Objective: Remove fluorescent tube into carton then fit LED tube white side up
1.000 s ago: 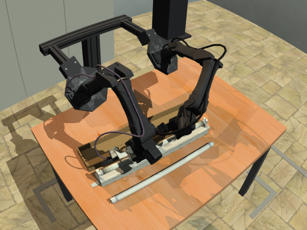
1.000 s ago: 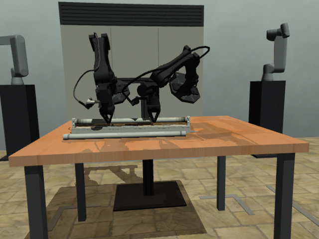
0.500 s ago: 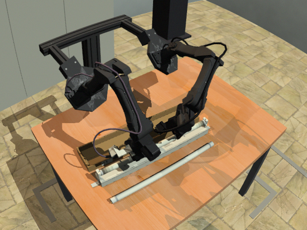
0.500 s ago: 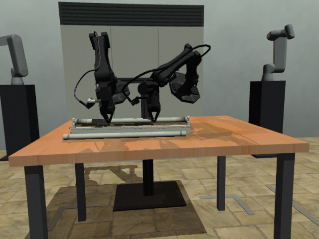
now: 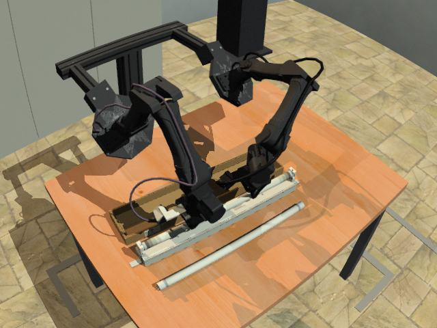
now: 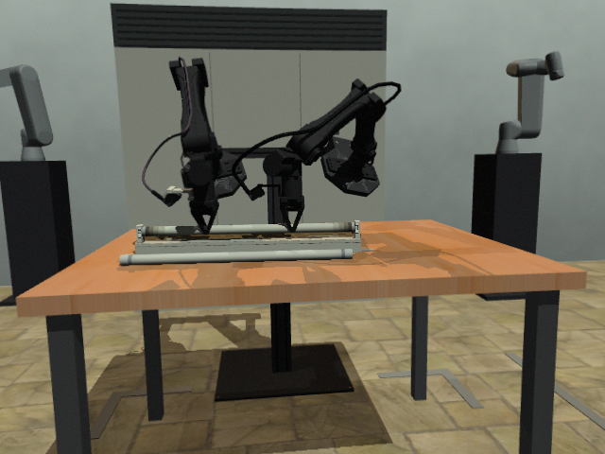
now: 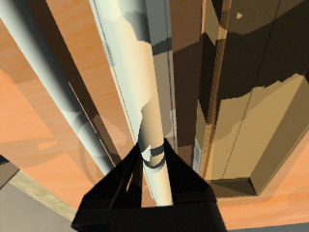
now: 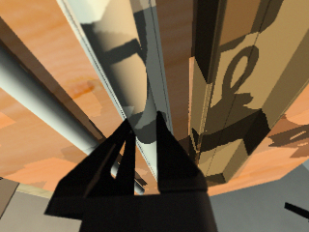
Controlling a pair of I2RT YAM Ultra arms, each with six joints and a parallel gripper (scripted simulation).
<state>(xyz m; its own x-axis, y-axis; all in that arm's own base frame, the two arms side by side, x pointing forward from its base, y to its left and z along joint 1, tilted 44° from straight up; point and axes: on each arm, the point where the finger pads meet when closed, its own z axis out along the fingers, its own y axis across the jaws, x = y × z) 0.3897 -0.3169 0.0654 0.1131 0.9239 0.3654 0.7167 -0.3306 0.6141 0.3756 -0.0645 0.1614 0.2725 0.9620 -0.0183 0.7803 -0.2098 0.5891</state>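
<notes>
My left gripper [image 5: 255, 194] [image 6: 293, 229] [image 7: 153, 143] and right gripper [image 5: 191, 224] [image 6: 207, 230] [image 8: 145, 117] both clenched on the old tube [image 5: 236, 202] [image 6: 249, 228] [image 7: 151, 77] [image 8: 131, 72], its ends at the light fixture's [image 5: 218, 228] [image 6: 244, 247] holders, LED tube [image 5: 229, 246] [image 6: 234, 256] [image 7: 45, 72] [image 8: 43, 97] on the table in front, carton [image 5: 127, 237] [image 7: 210, 135] [image 8: 206, 101] behind.

The worktop [image 5: 352, 169] [image 6: 440, 281] is orange with faint wood grain and a few darker knots. The light fixture [image 5: 218, 225] [image 6: 244, 246] is off-white; the tube in the fixture [image 5: 275, 183] [image 6: 244, 229] [image 7: 137, 63] [image 8: 126, 82] is whitish, with grey-brown end bands. The loose tube [image 5: 229, 249] [image 6: 234, 256] [image 7: 53, 82] [image 8: 43, 97] is pale greenish white, with a grey band near each end. The carton [image 5: 148, 197] [image 7: 261, 140] [image 8: 261, 97] is tan-brown. Both arms are black; one cable [image 5: 178, 132] [image 6: 189, 97] is dull purple, the other [image 5: 319, 76] [image 6: 390, 85] black. The ground [image 5: 388, 123] [image 6: 366, 332] shows irregular yellow-beige stone paving with darker joints. The cabinet [image 6: 253, 97] is grey-beige, its top panel [image 6: 249, 29] dark with horizontal stripes.
</notes>
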